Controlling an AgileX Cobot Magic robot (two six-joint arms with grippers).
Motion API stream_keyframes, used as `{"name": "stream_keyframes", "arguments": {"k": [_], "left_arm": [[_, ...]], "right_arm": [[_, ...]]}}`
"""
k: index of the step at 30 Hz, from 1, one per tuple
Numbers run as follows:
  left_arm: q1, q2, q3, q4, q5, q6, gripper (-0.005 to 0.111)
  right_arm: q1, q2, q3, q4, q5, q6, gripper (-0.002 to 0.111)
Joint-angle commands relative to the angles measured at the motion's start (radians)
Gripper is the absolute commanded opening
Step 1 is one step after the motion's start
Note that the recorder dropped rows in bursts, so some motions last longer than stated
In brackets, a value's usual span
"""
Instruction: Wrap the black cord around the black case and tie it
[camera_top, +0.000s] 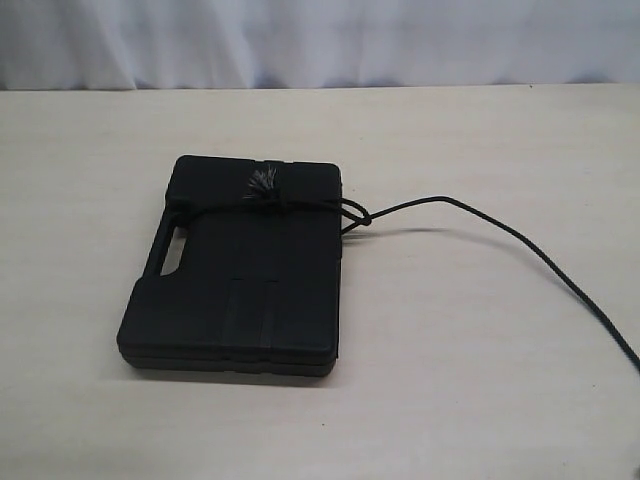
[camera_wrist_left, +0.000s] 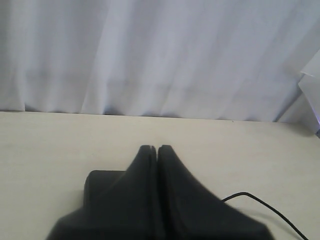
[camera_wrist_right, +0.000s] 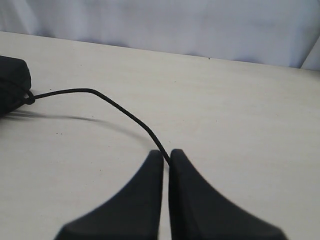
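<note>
While black case (camera_top: 240, 290) lies long axis near-to-far, right pincer (camera_wrist_right: 166, 154) clamps black cord (camera_top: 262, 186), left pincer (camera_wrist_left: 154, 148) closed, empty

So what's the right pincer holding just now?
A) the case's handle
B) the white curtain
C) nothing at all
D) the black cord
D: the black cord runs from the black case and ends between the shut tips of the right pincer.

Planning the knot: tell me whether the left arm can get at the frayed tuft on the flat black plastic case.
Probably yes. The frayed grey-black tuft lies exposed on top of the flat black plastic case, nothing over it; the left fingers, shut and empty, must open first.
</note>
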Motion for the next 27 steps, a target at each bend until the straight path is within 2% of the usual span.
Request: {"name": "stream_keyframes", "arguments": {"k": [1,14,17,21,27], "left_arm": [[-0.009,-0.003,0.005,0.002,-0.018,-0.001,0.000],[-0.009,-0.015,0.030,0.002,-0.025,-0.001,0.000],[-0.009,-0.080,0.086,0.046,-0.023,-0.001,0.000],[-0.006,-0.223,0.177,0.246,-0.016,-0.001,0.000],[0.009,-0.456,0.372,0.268,-0.018,-0.001,0.000]], "right_arm": [[0.001,-0.005,0.001,0.005,-0.005,-0.006,0.004],[0.001,-0.005,0.001,0.005,-0.005,-0.006,0.004],[0.001,-0.005,0.001,0.005,-0.005,-0.006,0.004],[0.001,-0.005,0.001,0.005,-0.005,-0.006,0.004],[0.001,-0.005,0.001,0.005,-0.005,-0.006,0.004]]}}
